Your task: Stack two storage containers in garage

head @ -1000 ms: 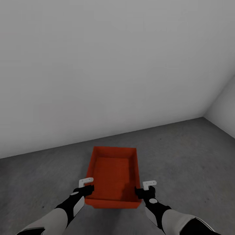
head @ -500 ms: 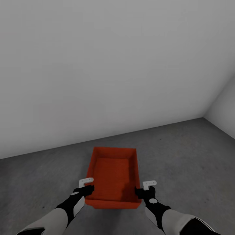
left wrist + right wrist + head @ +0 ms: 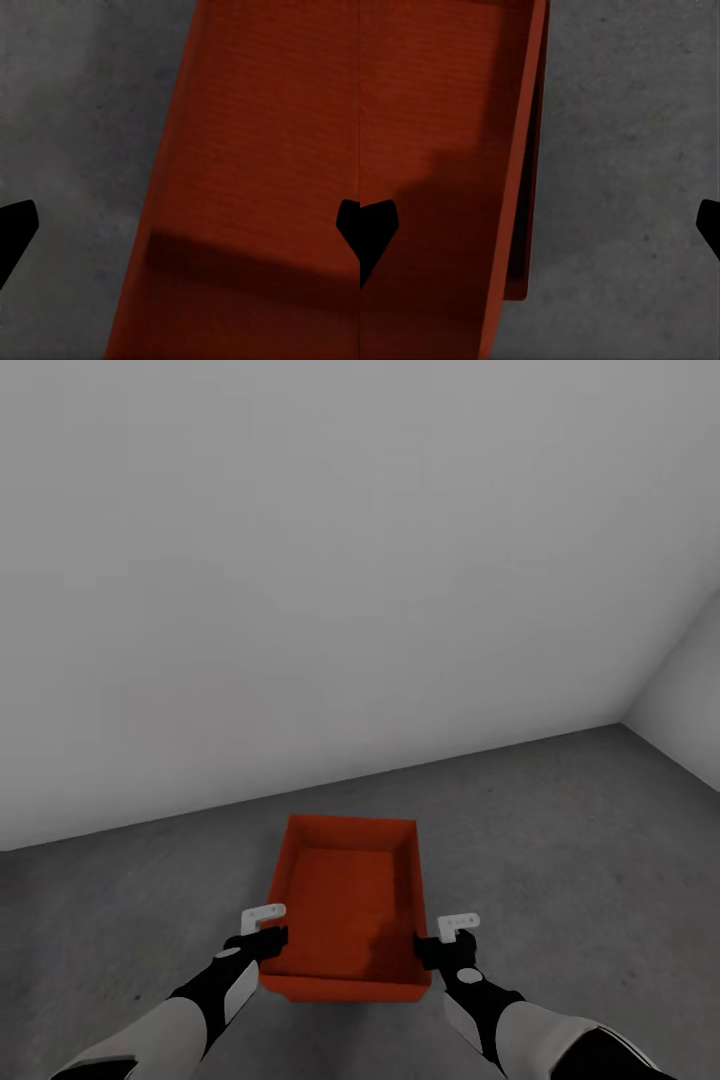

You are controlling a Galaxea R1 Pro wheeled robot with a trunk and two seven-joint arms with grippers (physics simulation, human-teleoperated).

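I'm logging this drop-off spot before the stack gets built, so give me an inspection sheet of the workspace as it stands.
Surface: rough dark grey concrete floor.
Job's things: one orange-red storage container, lidless and empty, lengthwise ahead of the robot; whether it rests on the floor cannot be told.
Clutter: nothing seen.
Grippers: left gripper and right gripper sit at the container's long side walls near its close end; in both wrist views the fingertips stand wide apart, each pair astride a wall.
Cables: nothing seen.
Surroundings: plain pale grey wall ahead, meeting a second wall at a corner on the right.
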